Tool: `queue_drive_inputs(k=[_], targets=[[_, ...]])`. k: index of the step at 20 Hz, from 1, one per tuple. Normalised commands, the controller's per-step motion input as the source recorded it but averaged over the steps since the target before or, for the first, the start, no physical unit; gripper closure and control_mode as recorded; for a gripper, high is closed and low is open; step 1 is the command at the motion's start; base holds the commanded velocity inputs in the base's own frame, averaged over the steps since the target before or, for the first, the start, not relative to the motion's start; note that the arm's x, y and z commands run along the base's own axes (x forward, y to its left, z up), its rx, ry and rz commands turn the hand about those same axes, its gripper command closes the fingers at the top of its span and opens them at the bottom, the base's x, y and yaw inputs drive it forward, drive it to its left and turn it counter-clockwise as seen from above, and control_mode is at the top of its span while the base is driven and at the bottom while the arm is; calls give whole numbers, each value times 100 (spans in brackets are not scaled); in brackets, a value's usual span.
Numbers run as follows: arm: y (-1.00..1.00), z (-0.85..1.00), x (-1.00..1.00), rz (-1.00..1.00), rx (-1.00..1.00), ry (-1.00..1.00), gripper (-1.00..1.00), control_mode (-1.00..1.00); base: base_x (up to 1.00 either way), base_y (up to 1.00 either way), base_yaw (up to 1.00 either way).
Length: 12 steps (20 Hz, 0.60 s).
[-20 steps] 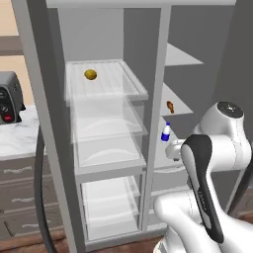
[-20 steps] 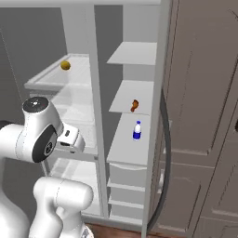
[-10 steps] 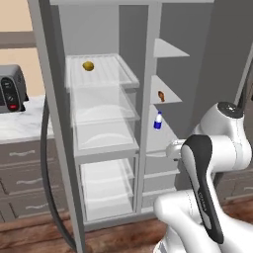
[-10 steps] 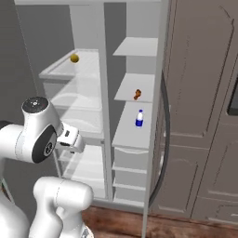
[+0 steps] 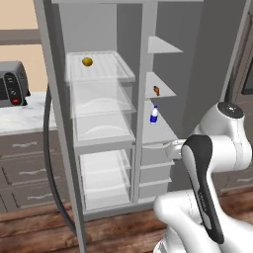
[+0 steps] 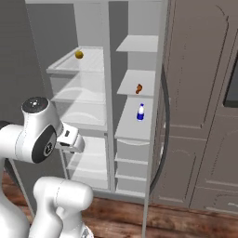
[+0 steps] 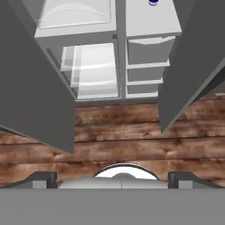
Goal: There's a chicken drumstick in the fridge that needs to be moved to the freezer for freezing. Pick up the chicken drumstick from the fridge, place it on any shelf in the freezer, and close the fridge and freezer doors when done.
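Tool (image 7: 112,176): fingertips far apart, seemingly empty, low over the wooden floor (image 7: 118,145). Chicken drumstick (image 5: 156,90): on a solid shelf (image 5: 165,91) in the narrow compartment, well above the tool.

Small orange-brown chicken drumstick (image 5: 156,90) on a narrow pale grey solid shelf (image 5: 163,87), right compartment. Blue-and-white bottle (image 5: 154,114) one shelf below. Round yellow ball (image 5: 87,62) on the top clear glass shelf (image 5: 104,69), left.

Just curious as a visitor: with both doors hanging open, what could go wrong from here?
The fridge and freezer doors stand wide open on either side of the robot, so it might bump one while moving. The open gripper holds nothing; shoving a door shut too hard could perhaps topple the small blue-and-white bottle standing one shelf below the chicken drumstick.
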Motion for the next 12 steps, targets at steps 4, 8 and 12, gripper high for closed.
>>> queue_drive_inputs(k=[4, 8, 12], targets=[[0, 0, 0, 0, 0, 0, -100, 100, -2, 4, 0], [0, 0, 0, 0, 0, 0, -100, 100, 0, 42, 0], [0, 0, 0, 0, 0, 0, -100, 100, 0, 41, 0]])
